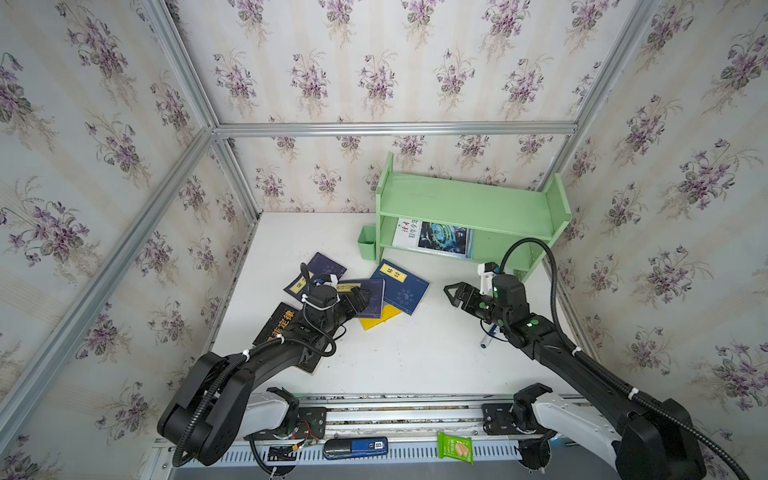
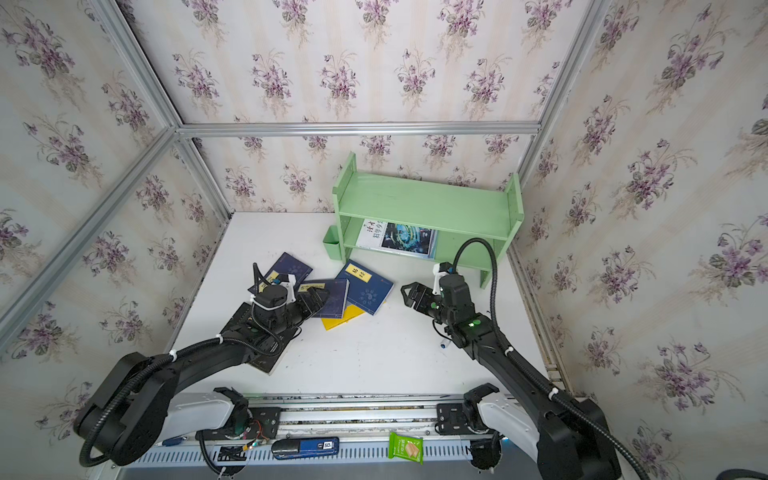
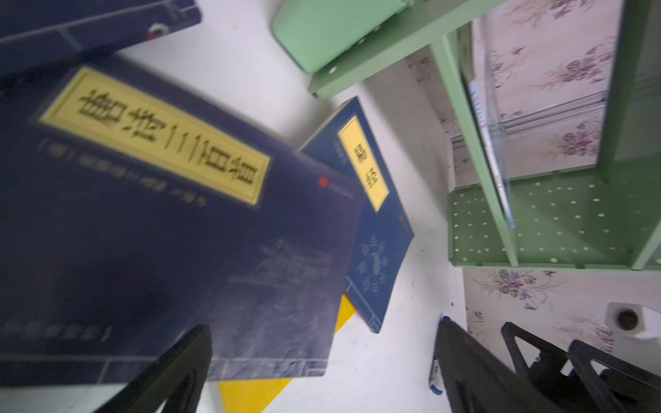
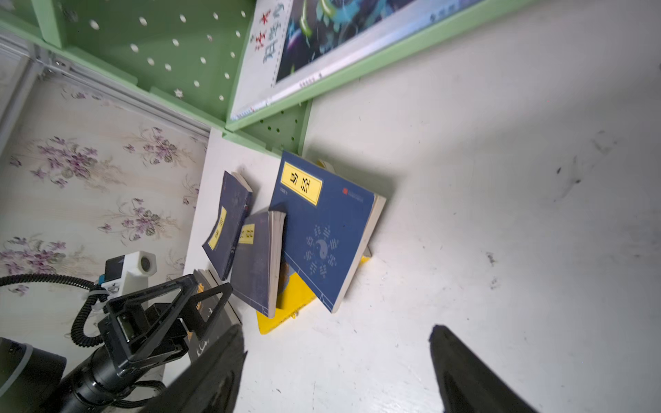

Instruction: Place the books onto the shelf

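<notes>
On the lower tier of the green shelf [image 1: 465, 203], at the back right of the white table [image 1: 415, 357], the white-and-blue magazine [image 1: 434, 239] lies flat. Left of centre on the table, three navy books [image 1: 401, 286] overlap, with a yellow book [image 1: 380, 319] under them and a black book [image 1: 284, 320] beneath the left arm. The left gripper [image 1: 360, 300] hangs wide open over the middle navy book [image 1: 376, 305]. The right gripper [image 1: 452, 294] is open and empty above bare table.
</notes>
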